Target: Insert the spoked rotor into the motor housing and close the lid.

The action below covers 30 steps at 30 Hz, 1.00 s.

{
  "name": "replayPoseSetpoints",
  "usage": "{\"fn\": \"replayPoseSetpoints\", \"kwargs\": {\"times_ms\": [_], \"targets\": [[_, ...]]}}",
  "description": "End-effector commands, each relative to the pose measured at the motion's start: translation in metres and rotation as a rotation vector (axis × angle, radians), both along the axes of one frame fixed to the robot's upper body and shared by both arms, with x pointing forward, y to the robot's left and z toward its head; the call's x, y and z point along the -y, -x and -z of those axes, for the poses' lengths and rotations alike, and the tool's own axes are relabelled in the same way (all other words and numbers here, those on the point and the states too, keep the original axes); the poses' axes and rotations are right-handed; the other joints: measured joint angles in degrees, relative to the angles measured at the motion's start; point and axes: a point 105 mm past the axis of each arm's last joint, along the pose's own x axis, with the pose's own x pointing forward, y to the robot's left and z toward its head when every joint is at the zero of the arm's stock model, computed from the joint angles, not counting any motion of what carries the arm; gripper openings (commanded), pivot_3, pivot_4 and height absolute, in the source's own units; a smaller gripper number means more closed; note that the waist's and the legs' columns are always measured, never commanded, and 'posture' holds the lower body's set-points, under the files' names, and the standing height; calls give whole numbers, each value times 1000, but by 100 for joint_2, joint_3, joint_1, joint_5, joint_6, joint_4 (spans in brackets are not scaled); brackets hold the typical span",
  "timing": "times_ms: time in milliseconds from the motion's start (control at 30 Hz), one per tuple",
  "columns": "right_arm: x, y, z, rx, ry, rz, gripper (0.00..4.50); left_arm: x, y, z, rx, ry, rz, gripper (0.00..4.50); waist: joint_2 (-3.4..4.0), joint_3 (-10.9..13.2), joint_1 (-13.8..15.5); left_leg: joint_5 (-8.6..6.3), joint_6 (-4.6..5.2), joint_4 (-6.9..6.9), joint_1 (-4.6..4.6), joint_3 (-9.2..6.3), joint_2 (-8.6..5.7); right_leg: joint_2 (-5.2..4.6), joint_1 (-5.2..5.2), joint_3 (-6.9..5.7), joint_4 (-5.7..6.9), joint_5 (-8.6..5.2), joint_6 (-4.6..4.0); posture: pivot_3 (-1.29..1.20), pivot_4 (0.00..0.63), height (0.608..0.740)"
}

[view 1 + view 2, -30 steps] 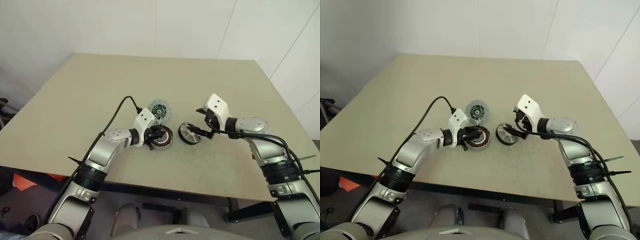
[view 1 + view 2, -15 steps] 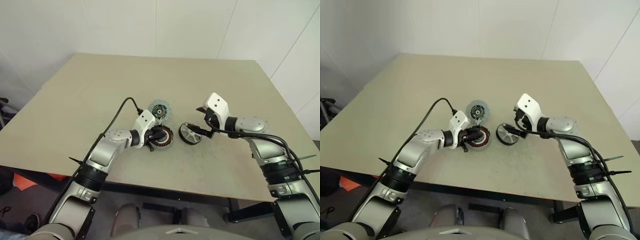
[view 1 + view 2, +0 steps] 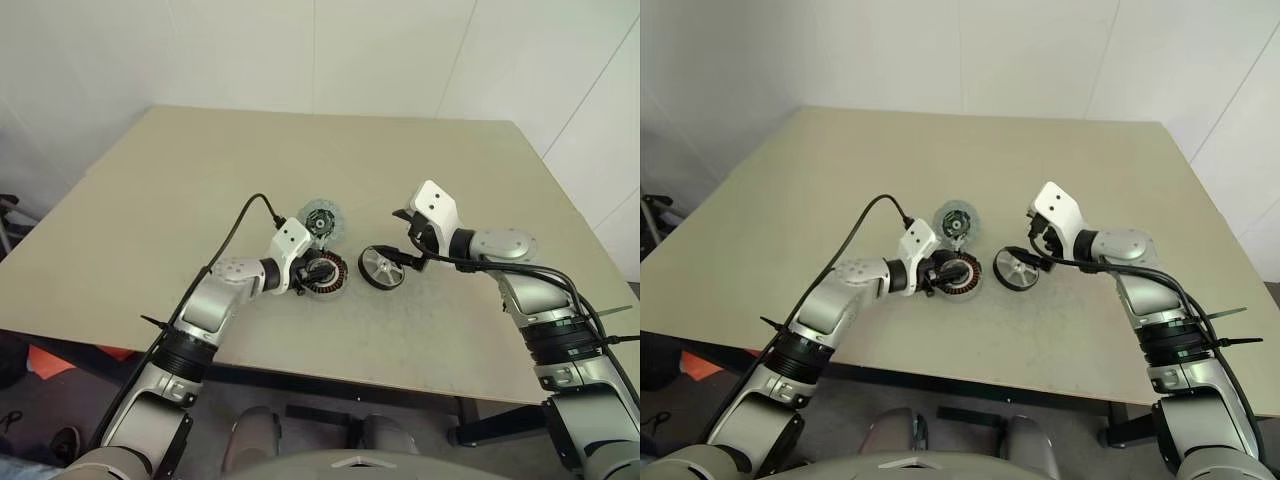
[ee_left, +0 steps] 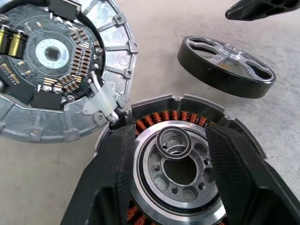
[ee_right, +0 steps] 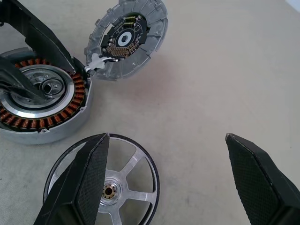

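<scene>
**Left eye view: both arms reach inward over one motor**

Left gripper [image 4: 171, 154], angled down, fingers apart astride the one round dark copper-wound motor housing [image 3: 325, 275]. One grey hinged lid [image 3: 320, 217] lies open behind. One silver spoked rotor [image 3: 382, 267] rests mid-table [image 3: 150, 200], beneath the wide-open right gripper [image 5: 168, 178].

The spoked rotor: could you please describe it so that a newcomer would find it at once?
On the beige table, between the two grippers, lie three round parts. The spoked rotor is the rightmost, separate from the hinged pair. Unlike the motor housing and the lid, it has silver spokes inside a black rim.
</scene>
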Motion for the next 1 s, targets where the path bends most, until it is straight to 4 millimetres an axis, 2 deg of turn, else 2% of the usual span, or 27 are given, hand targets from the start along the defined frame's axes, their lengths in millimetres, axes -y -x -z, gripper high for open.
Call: {"fn": "replayPoseSetpoints", "kwargs": {"times_ms": [33,167,267,400,500,633,767,900,1000], "targets": [[-4,-5,-20,78,-13,-14,4500,-4,-3,-32,89,73,-4,2289,0,0,11,0,-1,0,0,0,0,0,0,0,0,0,0,0,0,740],[-12,-2,-21,80,-26,-37,4500,-19,-2,-62,127,192,-41,2289,0,0,16,0,0,0,0,0,0,0,-1,0,0,0,0,0,0,740],[-28,5,-18,64,-50,-77,4500,-43,0,-74,141,230,-104,2289,0,0,4,-1,-1,-2,2,1,2,0,-2,0,1,0,-1,0,0,740],[-55,17,-8,29,-70,-129,4500,-75,0,-65,127,180,-209,2289,2,-1,-13,-1,-5,-10,5,3,5,2,0,0,2,0,-1,0,0,740],[-81,28,-9,15,-105,-187,4500,-94,5,-52,101,127,-272,2289,3,0,-31,-6,-13,-7,9,2,4,3,-3,0,0,0,0,0,0,740],[-91,29,-7,7,-106,-183,4500,-103,12,-42,80,100,-304,2289,3,0,13,-8,-16,-6,10,-1,2,2,-1,0,-3,0,1,0,0,740],[-93,27,-5,0,-98,-178,4500,-104,15,-38,75,92,-318,2289,2,0,14,-8,-18,-6,17,-2,1,1,6,1,-5,0,1,0,0,740],[-95,18,1,-16,-77,-143,3572,-98,15,-36,75,95,-320,2333,3,0,-6,-5,-24,-11,21,-1,2,2,5,1,-2,0,2,0,0,740],[-96,18,5,-27,-57,-145,2537,-98,16,-35,73,97,-323,2333,3,0,-11,-4,-25,-11,20,-1,2,2,5,1,-2,0,2,0,0,740]]}}
